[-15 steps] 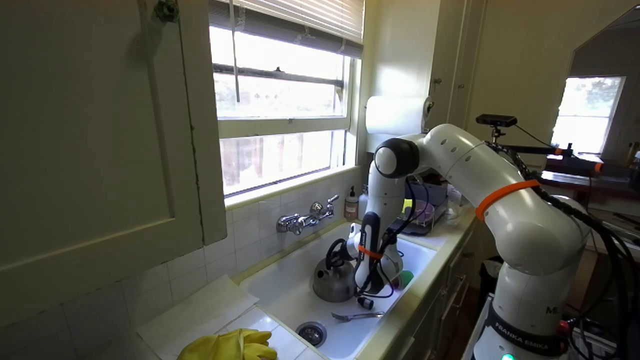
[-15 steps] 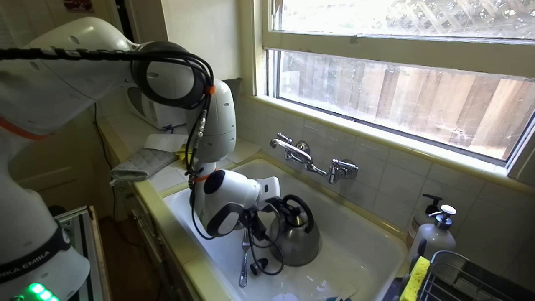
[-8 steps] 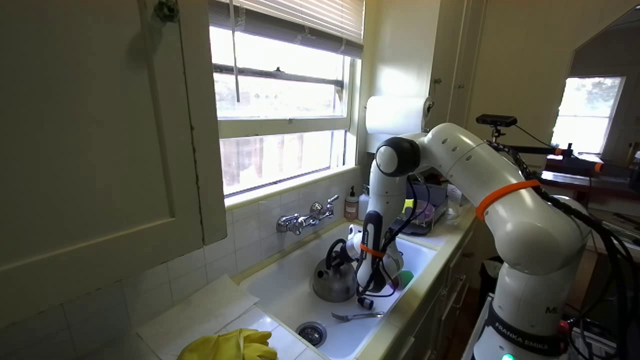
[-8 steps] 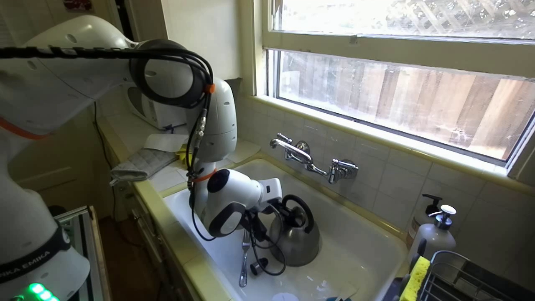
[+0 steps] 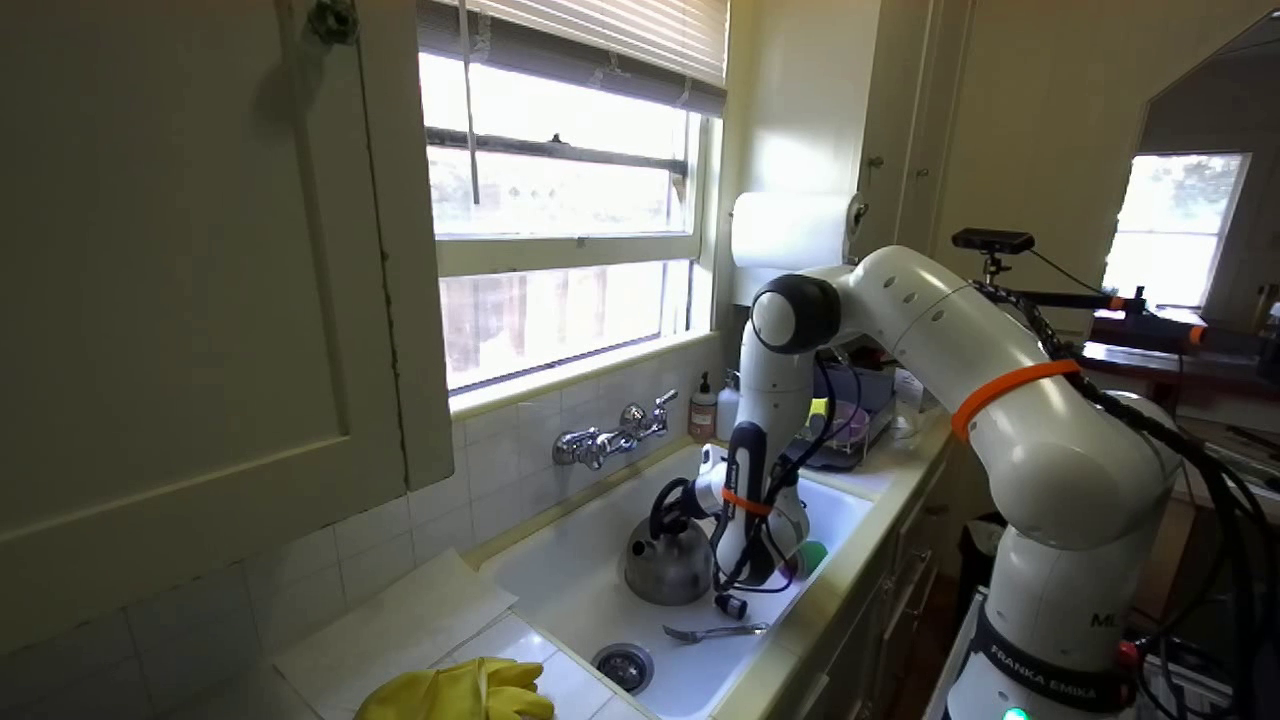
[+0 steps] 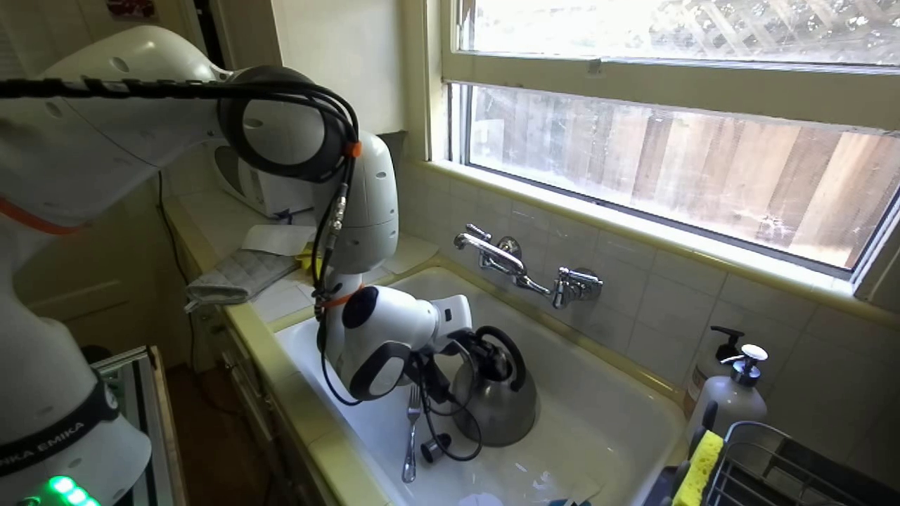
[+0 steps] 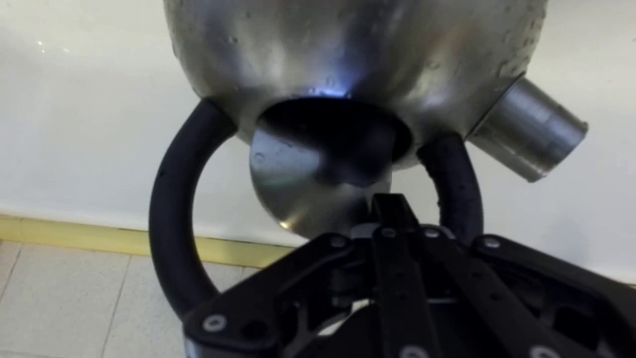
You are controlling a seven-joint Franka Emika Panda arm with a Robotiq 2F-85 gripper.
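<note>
A steel kettle [image 5: 668, 578] with a black arched handle [image 7: 171, 223] stands in the white sink. It also shows in the other exterior picture [image 6: 496, 414]. In the wrist view the kettle's body [image 7: 348, 44] fills the top, with a short spout [image 7: 529, 129] at right and a dark round opening [image 7: 328, 117]. The round steel lid [image 7: 293, 199] is off its seat, tilted beside the opening and partly overlapping it. My gripper [image 7: 390, 209] reaches within the handle's arch with its fingers together at the lid. It appears shut on the lid; the exact contact is hidden.
A fork [image 6: 411, 436] and a small dark cylinder [image 6: 436, 448] lie in the sink near my wrist cables. The faucet [image 5: 615, 437] is on the tiled wall behind. Yellow gloves [image 5: 455, 692] lie on the counter. Soap bottles [image 6: 731, 400] and a dish rack [image 6: 766, 450] stand at one end.
The wrist has shifted slightly upward. The lid has tilted, and the kettle and its handle have moved very slightly with it.
</note>
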